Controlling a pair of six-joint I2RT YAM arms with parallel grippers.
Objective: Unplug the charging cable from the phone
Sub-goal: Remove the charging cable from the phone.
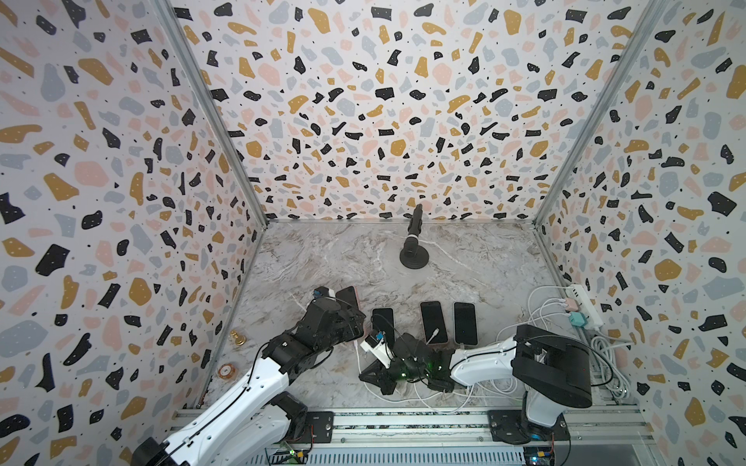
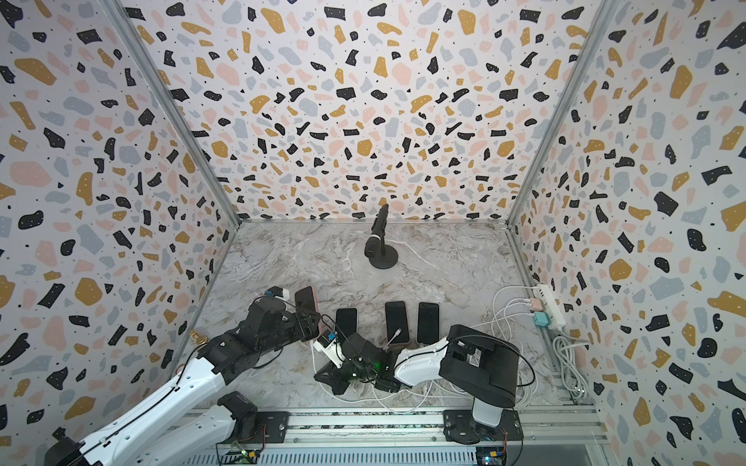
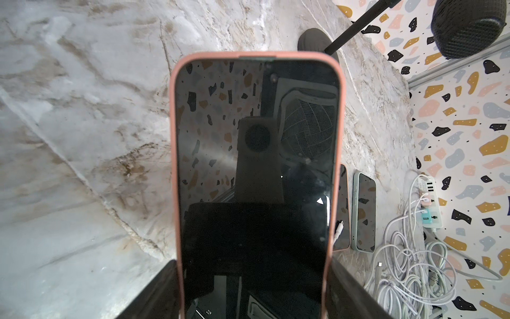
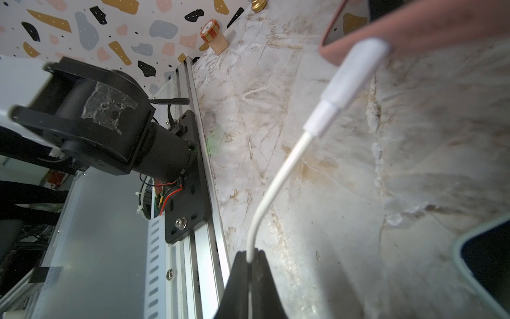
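Observation:
The phone point(image 3: 256, 154), dark-screened in a pink case, is tilted up off the marble table, and my left gripper point(image 3: 254, 272) is shut on its lower edges; in both top views it shows at the left point(image 1: 349, 296) point(image 2: 305, 300). The white charging cable point(image 4: 276, 182) runs from its plug point(image 4: 356, 74), which sits in the phone's bottom edge point(image 4: 414, 38). My right gripper point(image 4: 250, 256) is shut on the cord a short way below the plug. In a top view that gripper point(image 1: 365, 376) is low, in front of the phone.
Three other phones point(image 1: 382, 324) point(image 1: 433, 322) point(image 1: 465, 322) lie flat in a row, with a loose plug point(image 1: 434, 335) on the middle one. A power strip point(image 1: 583, 304) and coiled white cords point(image 1: 609, 363) sit at the right. A microphone stand point(image 1: 413, 254) stands behind.

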